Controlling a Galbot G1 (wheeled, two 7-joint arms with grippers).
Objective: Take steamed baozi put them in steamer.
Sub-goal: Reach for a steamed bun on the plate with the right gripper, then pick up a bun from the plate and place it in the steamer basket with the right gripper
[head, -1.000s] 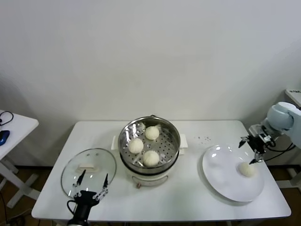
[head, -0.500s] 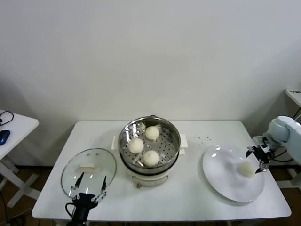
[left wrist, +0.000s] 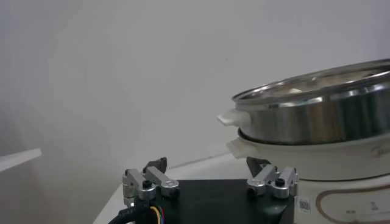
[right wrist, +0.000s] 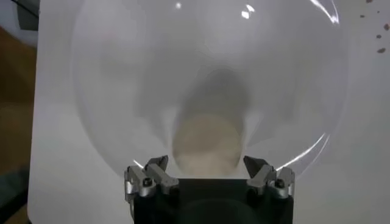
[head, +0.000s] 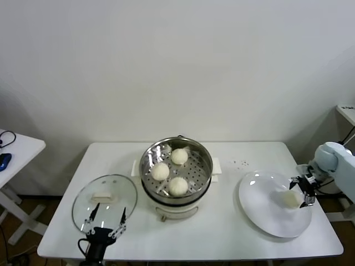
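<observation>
- Locate the right end effector (head: 302,191) at the outer edge of the white plate (head: 260,213). Its fingers stand apart and grip nothing.
- Find the last baozi (head: 289,199) on that plate, directly ahead of the right end effector. In the right wrist view the bun (right wrist: 206,145) sits just forward of the fingertips (right wrist: 157,163) and centred in the gap between them, not yet enclosed.
- Note that this bun is a smooth round dome with no long axis and no facing direction. Any approach angle across it should serve equally.
- Judge the coming move as a short advance toward the bun, followed by closure on its sides. Close gently; the dough will likely deform.
- Locate the steamer (head: 176,173) well away from the right end effector, toward the robot's left, at the middle of the table (head: 222,233). Three baozi (head: 178,185) already rest on its perforated tray, with free space on the side toward the plate.
- Treat the right arm as the working arm: it is far nearer the plated bun.
- Leave the left end effector (head: 105,219) parked, fingers apart and empty, at the near edge of the glass lid (head: 104,200), with the steamer off to its side.
</observation>
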